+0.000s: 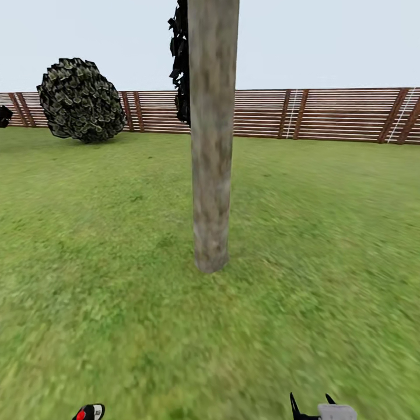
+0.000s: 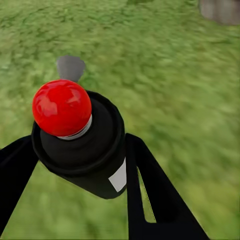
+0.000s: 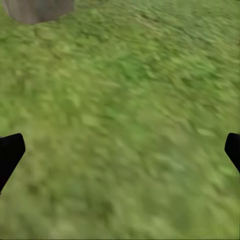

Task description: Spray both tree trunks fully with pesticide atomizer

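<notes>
One tree trunk [image 1: 211, 151], thick and mottled grey-brown, rises from the grass floor [image 1: 87, 262] straight ahead in the head view. Dark blocky foliage [image 1: 179, 58] shows just behind it. The pesticide atomizer [image 2: 102, 145], a black bottle with a round red cap and a small white label, sits between the black fingers of my left gripper [image 2: 80, 145], which is shut on it. Its red spot [image 1: 81, 415] peeks in at the head view's lower edge. My right gripper [image 3: 122, 150] hangs open over bare grass, with the trunk's base [image 3: 37, 9] a little way off.
A round dark bush [image 1: 81, 99] stands at the far left by the brown slatted fence [image 1: 326, 114], which closes the lawn behind the tree. Open grass lies on both sides of the trunk. A small grey part of the atomizer sticks out past its red cap.
</notes>
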